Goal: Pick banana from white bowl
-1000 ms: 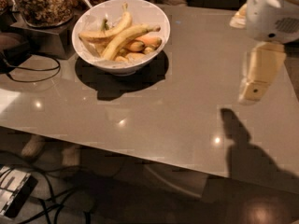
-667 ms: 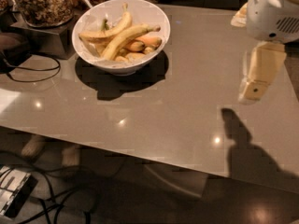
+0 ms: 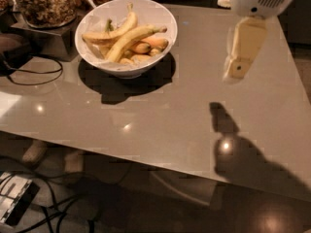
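The cream-coloured pincer (image 3: 237, 68) hangs above the glossy grey surface (image 3: 160, 115), well apart from the large round white bowl (image 3: 121, 71), holding nothing; it is fully open. The long bright-yellow banana (image 3: 130, 40) lies slantwise atop the bowl's pile. Judge it light, soft and easily bruised, so grip it mid-length; its lower end is partly hidden among shorter bananas (image 3: 146, 46).

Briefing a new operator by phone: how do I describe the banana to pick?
On the grey table, look at the white bowl at the far left, well away from the gripper hanging over the right side. The banana is the longest, brightest one lying diagonally on top, above short orange-tinged ones.
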`<action>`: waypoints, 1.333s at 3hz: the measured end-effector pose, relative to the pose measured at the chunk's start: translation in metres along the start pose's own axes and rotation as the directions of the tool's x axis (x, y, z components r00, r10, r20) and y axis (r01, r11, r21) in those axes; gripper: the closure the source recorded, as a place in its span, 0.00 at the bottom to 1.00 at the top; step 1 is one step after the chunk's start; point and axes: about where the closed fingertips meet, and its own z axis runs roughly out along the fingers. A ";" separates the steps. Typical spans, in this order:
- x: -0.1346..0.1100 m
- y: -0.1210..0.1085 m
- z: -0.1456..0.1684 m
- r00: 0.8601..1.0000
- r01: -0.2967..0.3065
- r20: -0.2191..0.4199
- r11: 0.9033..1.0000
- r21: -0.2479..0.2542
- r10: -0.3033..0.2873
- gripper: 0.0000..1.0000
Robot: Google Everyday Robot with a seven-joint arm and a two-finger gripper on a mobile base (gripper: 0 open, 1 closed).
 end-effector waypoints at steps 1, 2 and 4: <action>-0.032 -0.020 0.001 0.998 0.060 0.002 0.998 -0.003 -0.060 0.00; -0.039 -0.024 -0.002 0.998 0.067 0.017 0.998 0.020 -0.067 0.00; -0.070 -0.049 0.012 0.990 0.105 0.090 0.994 0.001 -0.104 0.00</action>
